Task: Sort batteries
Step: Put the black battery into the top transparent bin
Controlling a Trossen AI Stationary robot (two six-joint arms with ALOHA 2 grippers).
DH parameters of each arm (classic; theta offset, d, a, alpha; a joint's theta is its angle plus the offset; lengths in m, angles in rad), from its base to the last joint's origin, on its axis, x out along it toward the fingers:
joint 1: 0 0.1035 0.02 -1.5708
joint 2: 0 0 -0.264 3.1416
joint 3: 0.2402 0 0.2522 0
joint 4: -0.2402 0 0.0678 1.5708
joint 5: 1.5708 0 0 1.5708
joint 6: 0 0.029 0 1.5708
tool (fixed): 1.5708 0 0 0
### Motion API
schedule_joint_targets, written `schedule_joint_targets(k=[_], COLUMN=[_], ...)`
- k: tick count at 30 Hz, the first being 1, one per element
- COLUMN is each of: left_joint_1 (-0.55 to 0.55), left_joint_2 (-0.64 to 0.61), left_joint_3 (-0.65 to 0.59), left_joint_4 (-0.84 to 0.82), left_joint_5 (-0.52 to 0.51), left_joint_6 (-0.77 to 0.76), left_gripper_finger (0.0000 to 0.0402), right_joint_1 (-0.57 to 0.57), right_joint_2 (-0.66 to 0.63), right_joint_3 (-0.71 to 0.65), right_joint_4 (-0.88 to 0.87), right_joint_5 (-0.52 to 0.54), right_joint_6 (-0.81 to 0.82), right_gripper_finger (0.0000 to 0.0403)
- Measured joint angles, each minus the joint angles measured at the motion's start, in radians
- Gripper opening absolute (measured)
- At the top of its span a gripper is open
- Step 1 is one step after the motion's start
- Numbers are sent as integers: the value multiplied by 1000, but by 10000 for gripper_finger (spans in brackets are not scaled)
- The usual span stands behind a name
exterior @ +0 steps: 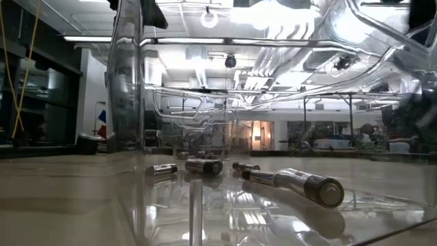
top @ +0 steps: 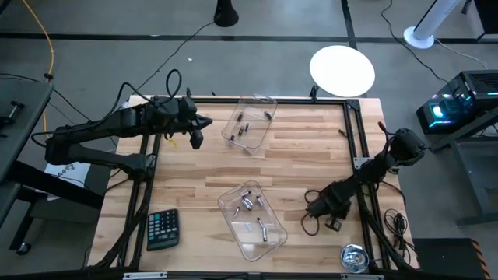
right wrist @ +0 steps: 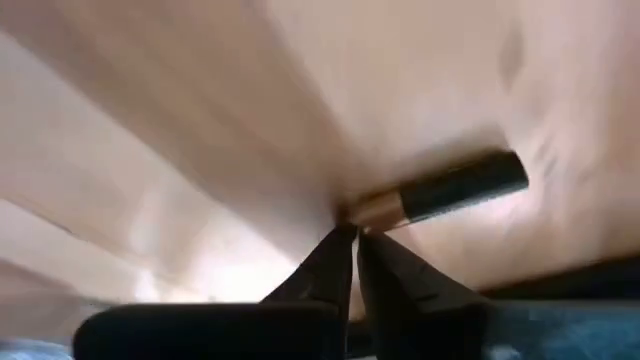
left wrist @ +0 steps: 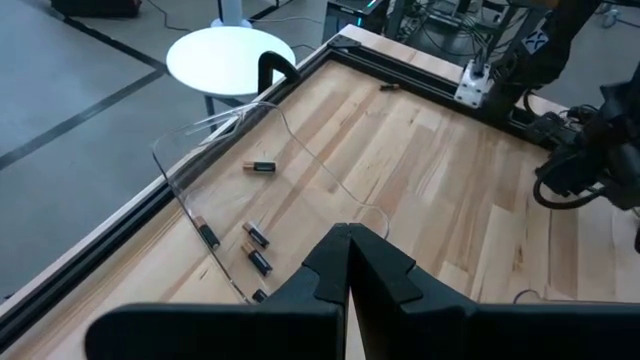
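Batteries (top: 250, 204) lie in two clear trays on the wooden table (top: 296, 152): several in the near tray (top: 250, 219) at the middle front, a few more in the far tray (top: 250, 123) by the back edge. No writing on any of them can be read. One loose battery (right wrist: 445, 193), black with a copper end, lies on the bare wood right at the tips of the right gripper (right wrist: 352, 233); its fingers are pressed together beside the copper end, not clamped on it. The left gripper (left wrist: 347, 238) hangs near the far tray, fingers together and holding nothing. A calculator (top: 163, 229) sits at the front left, its keys too small to read. A round metal dish (top: 354, 257) lies at the front right corner. Seen from table level, the tray walls distort some of the view behind them.
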Motion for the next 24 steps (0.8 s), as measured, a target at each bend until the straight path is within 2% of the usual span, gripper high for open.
schedule_joint_targets(k=[4,7,9,14,19,24], left_joint_1=[0,0,0,0,0,0], left_joint_2=[0,0,0,0,0,0], left_joint_3=[0,0,0,0,0,0], left_joint_4=[0,0,-1,-6,-52,-84], left_joint_5=[0,0,0,9,26,27], left_joint_6=[0,5,8,6,0,0], left_gripper_finger=[0,0,0,0,0,0], right_joint_1=[-89,-171,-230,-380,-456,-412], right_joint_2=[3,5,5,5,2,-9], right_joint_3=[78,161,214,376,505,512], right_joint_4=[-18,0,-6,-23,-116,-216], right_joint_5=[150,378,460,585,588,510], right_joint_6=[-56,-142,-180,-303,-329,-198], right_gripper_finger=[8,3,1,0,1,2])
